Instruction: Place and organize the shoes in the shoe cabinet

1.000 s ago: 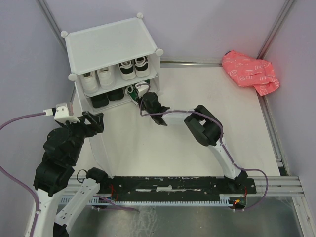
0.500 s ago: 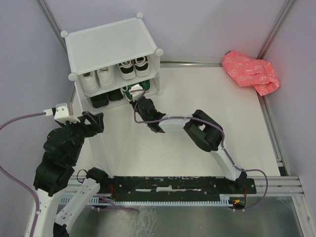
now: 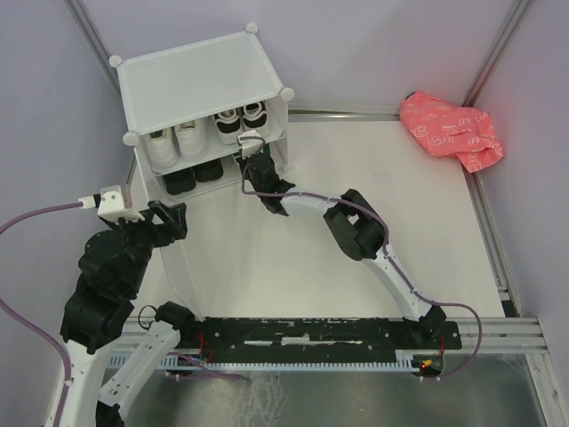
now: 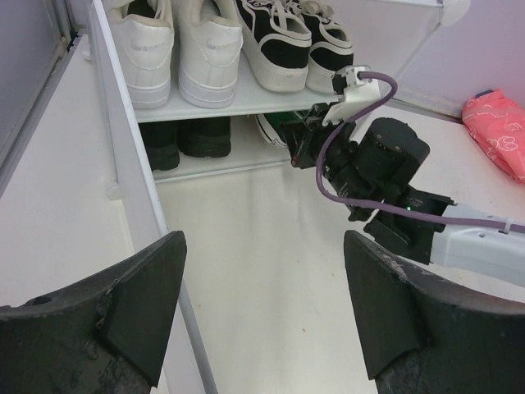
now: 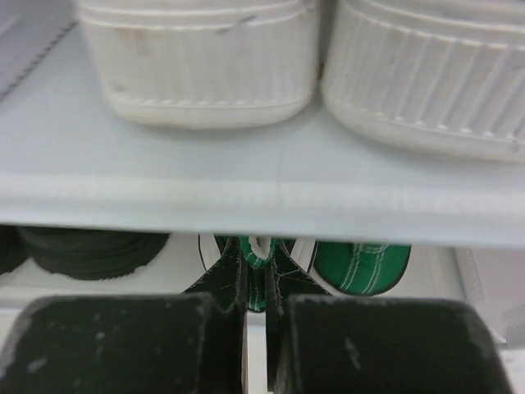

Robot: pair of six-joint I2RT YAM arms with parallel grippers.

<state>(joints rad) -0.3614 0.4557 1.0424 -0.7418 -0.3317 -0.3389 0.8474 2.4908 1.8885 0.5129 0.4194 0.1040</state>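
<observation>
Right end effector [image 5: 256,272] advanced to shoe cabinet [image 3: 200,76], clamped on green sneaker [image 4: 277,129].

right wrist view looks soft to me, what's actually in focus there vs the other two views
Right wrist view: soft throughout, least so at the right gripper pinching the green shoe. Left wrist view: white sneakers crisp, its own fingers close to the lens slightly soft. Top external view: even light, faint shadows, sharp all over.

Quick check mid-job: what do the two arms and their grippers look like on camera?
The left arm and right arm have chunky black joints with white links. A purple cable trails each, ending at a white plug. The left gripper and right gripper have matte black, scuffed fingers.
</observation>
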